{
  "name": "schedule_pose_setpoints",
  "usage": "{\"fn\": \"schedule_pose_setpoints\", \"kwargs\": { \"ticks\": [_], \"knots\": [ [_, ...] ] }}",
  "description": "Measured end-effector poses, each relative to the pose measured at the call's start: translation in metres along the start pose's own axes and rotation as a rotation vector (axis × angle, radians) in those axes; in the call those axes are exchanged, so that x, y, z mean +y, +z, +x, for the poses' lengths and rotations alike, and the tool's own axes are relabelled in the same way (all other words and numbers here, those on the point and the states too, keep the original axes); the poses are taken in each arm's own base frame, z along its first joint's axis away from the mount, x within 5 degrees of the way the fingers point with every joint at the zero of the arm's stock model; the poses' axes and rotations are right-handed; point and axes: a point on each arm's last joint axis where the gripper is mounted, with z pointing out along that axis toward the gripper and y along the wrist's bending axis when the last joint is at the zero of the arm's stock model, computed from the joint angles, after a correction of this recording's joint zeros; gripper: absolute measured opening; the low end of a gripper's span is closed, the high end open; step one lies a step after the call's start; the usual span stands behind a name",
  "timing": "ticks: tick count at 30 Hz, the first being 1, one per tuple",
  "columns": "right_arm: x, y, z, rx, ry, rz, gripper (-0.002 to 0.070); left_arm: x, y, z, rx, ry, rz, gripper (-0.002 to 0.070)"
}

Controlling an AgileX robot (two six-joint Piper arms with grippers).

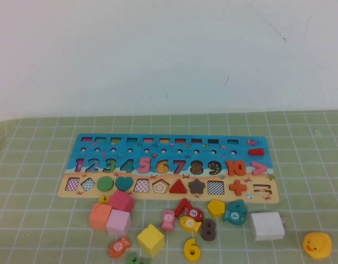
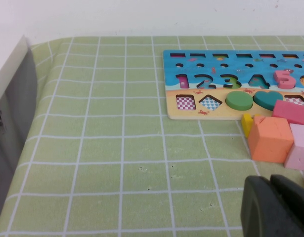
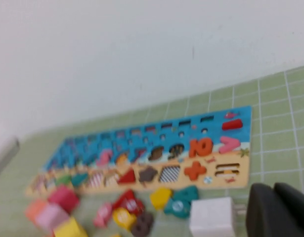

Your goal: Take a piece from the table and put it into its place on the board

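My view down on the table (image 1: 37, 165): the board (image 1: 81, 144) lies across its middle, loose pieces scattered in front of it.

The numeral 6 piece (image 1: 192, 249) lies flat near the table's front edge, before the board's middle. Just behind it and slightly right is the numeral 8 (image 1: 208, 230). To its left sits a cube (image 1: 150, 240), and further left, close to the board's front edge, a cluster of three blocks (image 1: 111, 214). To the right of the numerals stands a charger block (image 1: 267, 226), and right of that a toy duck (image 1: 317, 245). My left gripper (image 2: 270, 207) is raised, out of this view; my right gripper (image 3: 278, 210) is raised out of it too.
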Motion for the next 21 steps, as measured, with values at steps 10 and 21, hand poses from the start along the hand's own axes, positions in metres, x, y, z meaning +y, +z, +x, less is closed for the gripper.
{"fn": "schedule_pose_setpoints", "kwargs": {
  "ticks": [10,21],
  "knots": [
    [0.044,0.017,-0.105,0.412,-0.426,-0.104,0.0007,0.0,0.0,0.0,0.0,0.0,0.0,-0.0003],
    [0.063,0.073,-0.151,0.682,-0.516,-0.279,0.0006,0.0,0.0,0.0,0.0,0.0,0.0,-0.0003]
  ]
}}
